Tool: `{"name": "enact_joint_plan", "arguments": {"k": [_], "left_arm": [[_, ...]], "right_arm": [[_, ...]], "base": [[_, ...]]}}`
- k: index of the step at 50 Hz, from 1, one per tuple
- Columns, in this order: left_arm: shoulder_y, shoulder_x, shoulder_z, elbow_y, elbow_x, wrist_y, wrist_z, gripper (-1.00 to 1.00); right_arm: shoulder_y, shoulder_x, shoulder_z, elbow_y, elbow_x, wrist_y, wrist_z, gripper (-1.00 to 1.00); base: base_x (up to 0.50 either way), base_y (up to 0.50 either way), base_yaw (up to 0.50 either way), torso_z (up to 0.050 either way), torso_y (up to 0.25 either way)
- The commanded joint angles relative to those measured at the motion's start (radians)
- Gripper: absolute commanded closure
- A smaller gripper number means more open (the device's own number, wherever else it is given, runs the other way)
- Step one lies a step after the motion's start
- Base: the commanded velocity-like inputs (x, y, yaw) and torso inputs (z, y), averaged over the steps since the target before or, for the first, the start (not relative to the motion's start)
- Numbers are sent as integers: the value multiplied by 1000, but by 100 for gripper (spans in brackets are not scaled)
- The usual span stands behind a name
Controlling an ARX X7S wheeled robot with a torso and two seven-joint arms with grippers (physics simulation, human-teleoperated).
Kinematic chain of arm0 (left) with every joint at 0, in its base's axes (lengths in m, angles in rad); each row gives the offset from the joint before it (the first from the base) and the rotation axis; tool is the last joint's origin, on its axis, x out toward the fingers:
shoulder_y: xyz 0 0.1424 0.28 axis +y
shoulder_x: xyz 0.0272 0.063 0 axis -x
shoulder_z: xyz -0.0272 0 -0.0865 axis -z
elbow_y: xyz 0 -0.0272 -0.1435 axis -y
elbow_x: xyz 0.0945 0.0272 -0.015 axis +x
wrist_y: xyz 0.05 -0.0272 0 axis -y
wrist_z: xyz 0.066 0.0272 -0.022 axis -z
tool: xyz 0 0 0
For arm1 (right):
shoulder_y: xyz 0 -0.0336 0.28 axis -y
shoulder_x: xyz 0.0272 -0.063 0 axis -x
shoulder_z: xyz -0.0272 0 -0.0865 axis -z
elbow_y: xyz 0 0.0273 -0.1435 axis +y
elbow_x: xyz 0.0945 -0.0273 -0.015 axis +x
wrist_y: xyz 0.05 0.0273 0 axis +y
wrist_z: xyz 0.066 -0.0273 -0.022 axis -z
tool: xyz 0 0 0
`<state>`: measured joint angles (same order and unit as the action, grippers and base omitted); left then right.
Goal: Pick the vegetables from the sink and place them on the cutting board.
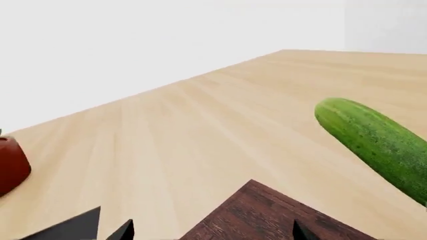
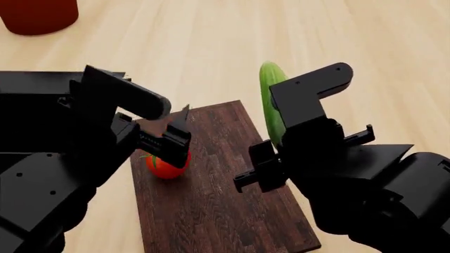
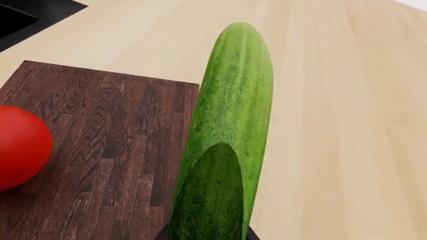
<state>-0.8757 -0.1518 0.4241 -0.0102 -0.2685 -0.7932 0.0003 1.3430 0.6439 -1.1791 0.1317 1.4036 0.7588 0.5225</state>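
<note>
Both black arms fill the near edge of the head view. Right end effector (image 2: 271, 158) holds the cucumber (image 2: 270, 100), which points toward 12 o'clock along the cutting board's (image 2: 211, 211) right edge, partly over the light wooden bench (image 2: 211, 42). Left end effector (image 2: 172, 138) hovers just above the tomato (image 2: 165, 166), which rests on the board at its 9 o'clock side; its fingers are spread. At 11 o'clock a large red vessel (image 2: 35, 16) stands well apart.
</note>
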Motion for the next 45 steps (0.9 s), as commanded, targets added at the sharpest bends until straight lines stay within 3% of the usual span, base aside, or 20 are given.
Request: {"name": "enact_joint_plan", "arguments": {"k": [1,17,45], "left_arm": [[-13,3,-105,61,-8,6,-94,-100],[-6,-3,-173,110,-21,23,-159,-100],[7,-18,-156,101,-17,47,-183,-100]], "right_arm": [[66,-1,25,-29,141,161,26,100],[98,-65,-4,57,284,301,-4,100],[72,-90,-35,101,271,308,-39,100]], "base": [[0,0,0,0,0],[0,0,0,0,0],[0,0,0,0,0]]}}
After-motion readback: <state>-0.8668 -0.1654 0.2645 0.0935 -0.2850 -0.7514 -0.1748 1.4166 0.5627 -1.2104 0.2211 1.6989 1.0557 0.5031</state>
